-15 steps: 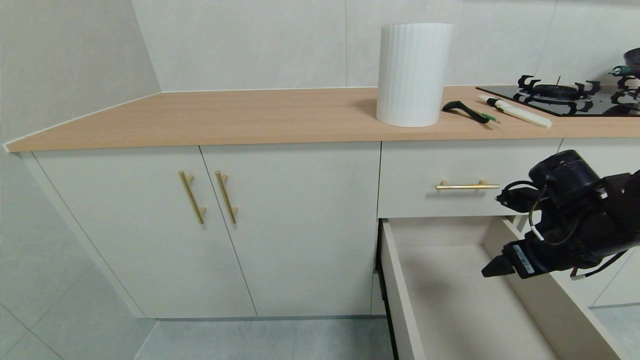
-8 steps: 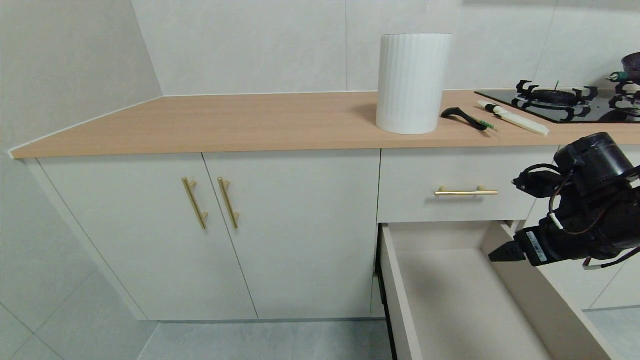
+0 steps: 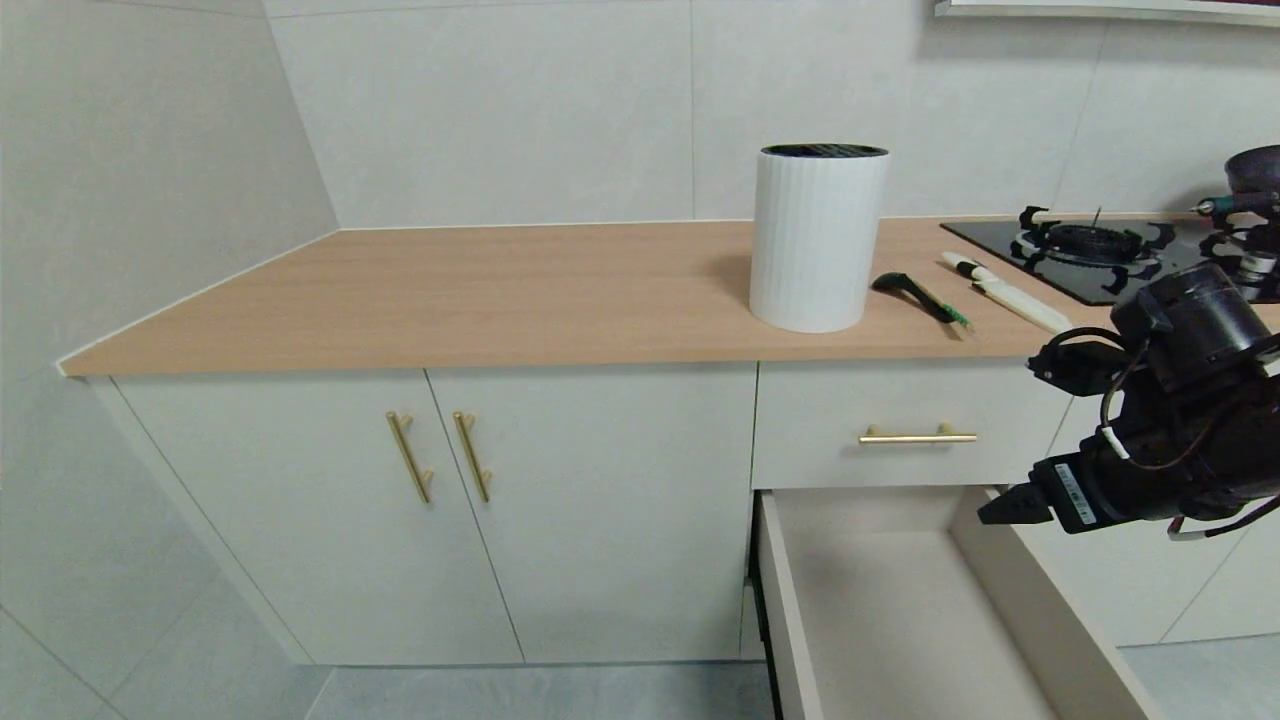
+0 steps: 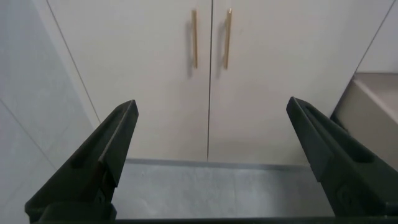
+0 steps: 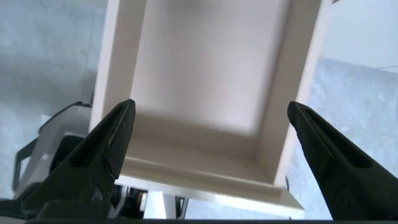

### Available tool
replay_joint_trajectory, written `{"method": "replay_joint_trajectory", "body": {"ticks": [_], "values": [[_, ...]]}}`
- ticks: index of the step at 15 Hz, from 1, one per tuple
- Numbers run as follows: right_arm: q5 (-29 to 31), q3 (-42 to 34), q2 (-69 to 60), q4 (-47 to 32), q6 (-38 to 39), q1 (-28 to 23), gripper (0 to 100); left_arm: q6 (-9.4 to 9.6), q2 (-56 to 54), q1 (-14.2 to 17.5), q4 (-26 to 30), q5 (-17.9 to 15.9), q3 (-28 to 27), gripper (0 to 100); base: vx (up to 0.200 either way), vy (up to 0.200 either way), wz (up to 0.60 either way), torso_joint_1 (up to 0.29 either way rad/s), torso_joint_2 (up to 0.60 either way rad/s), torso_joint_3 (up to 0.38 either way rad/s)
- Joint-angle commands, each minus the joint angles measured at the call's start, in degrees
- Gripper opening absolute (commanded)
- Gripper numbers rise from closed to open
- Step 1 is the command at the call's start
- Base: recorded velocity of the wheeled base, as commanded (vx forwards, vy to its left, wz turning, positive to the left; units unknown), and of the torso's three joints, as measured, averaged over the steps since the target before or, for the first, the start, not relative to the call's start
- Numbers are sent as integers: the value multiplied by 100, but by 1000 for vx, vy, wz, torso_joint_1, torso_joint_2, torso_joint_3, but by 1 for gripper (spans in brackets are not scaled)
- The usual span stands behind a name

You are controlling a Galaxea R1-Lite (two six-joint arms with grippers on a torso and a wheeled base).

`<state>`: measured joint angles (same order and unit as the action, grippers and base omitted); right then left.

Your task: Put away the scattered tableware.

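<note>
The open drawer [image 3: 785,610] runs off the head view's lower edge; the dark top of the white holder [image 3: 818,240] hides its inside. Beside it on the counter [image 3: 500,290] lie a black-handled utensil [image 3: 912,291] and white knife [image 3: 1005,293]. Right hand [image 3: 1005,504], fingers apart, hangs over the drawer; left hand [image 4: 211,104] likewise spread

A home kitchen: wooden countertop [image 3: 500,290], gas hob [image 3: 1085,245], tiled wall [image 3: 500,110], white cabinets [image 3: 600,540] with brass handles [image 3: 410,470].

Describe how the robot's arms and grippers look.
The right arm is black and bulky, with a cylindrical housing, looped black cables, a short white cable and a white label beside the right gripper. The left gripper has two dark grey, wedge-shaped fingers tapering to blunt tips.
</note>
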<state>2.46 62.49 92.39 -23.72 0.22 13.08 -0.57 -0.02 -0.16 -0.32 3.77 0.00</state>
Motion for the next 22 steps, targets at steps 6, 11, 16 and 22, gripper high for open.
{"method": "replay_joint_trajectory", "body": {"ticks": [6, 11, 16, 22], "values": [[9, -9, 24, 61, -4, 2, 100, -4, 2, -2, 5, 1, 0, 100, 0, 0, 0, 196, -473, -277], [0, -228, 42, 1775, -4, -34, 100, -4, 2, -2, 5, 1, 0, 100, 0, 0, 0, 94, -216, -120], [61, 2206, 1237, 676, 330, -350, 100, -4, 2, -2, 5, 1, 0, 100, 0, 0, 0, 0, 0, 0], [176, 3542, 2600, 395, 532, -596, 100, -4, 2, -2, 5, 10, 0, 100, 0, 0, 0, 0, 0, 0]]}}
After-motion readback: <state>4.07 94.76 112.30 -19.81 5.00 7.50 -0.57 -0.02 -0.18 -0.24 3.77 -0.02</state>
